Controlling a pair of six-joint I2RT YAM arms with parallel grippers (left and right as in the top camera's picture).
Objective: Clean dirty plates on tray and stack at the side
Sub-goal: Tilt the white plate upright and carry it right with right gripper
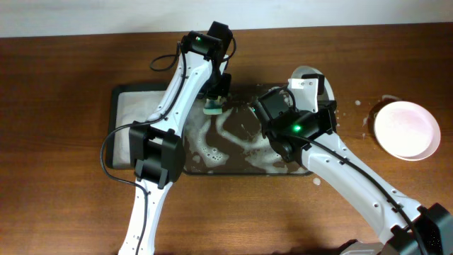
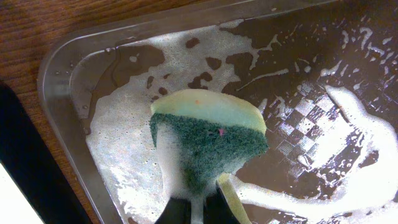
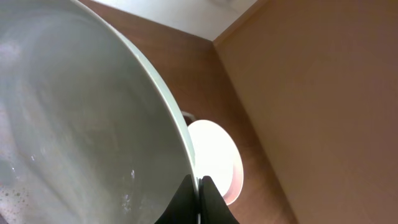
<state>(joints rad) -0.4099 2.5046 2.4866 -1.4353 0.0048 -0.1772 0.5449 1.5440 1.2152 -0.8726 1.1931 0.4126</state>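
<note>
Green sponge (image 2: 208, 140) pinched in left hand (image 2: 198, 206)

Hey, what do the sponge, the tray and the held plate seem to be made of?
Sponge: soft yellow foam with a coarse green scouring face. Tray: dark, smooth, wet-glossy, probably plastic. Plate: pale green, glossy sheen, ceramic or melamine; can't tell which.

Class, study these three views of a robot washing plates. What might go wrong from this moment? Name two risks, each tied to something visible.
1. The right gripper pinches the pale plate only at its rim, and the plate looks wet; it may slip and fall, perhaps hitting the pink plate nearby.
2. The left gripper holds the sponge by one end, and it bends; scrubbing hard might twist it loose into the foam in the tray.
</note>
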